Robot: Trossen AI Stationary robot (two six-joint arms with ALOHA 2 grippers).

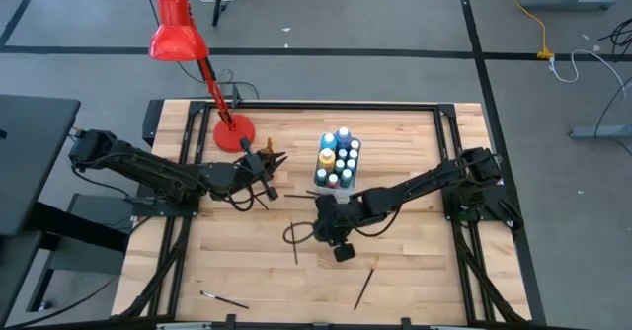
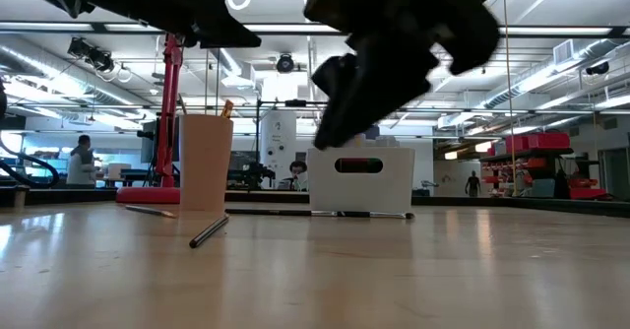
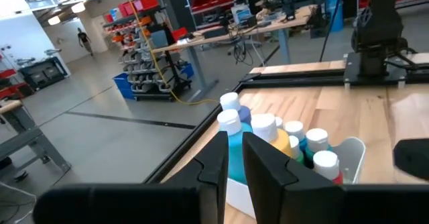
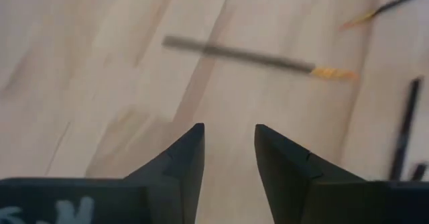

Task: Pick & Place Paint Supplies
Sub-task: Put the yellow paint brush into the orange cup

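Released and empty, right claw [image 4: 229, 150] hangs above bare wood, while a thin dark-handled, yellow-tipped brush [image 4: 241, 55] lies just ahead, its length crossing the jaws' gap.

We see the white plastic bin [image 1: 337, 177] of white-capped paint bottles [image 1: 338, 156] near the middle of the pale wooden table [image 1: 415, 271], with the red desk lamp's round base [image 1: 234, 132] to its left. A tan cup [image 2: 206, 162] stands between lamp and bin. Thin loose brushes lie in front: one [image 1: 295, 244] near centre, one [image 1: 365, 282] right of it, one [image 1: 224, 298] at the front left.
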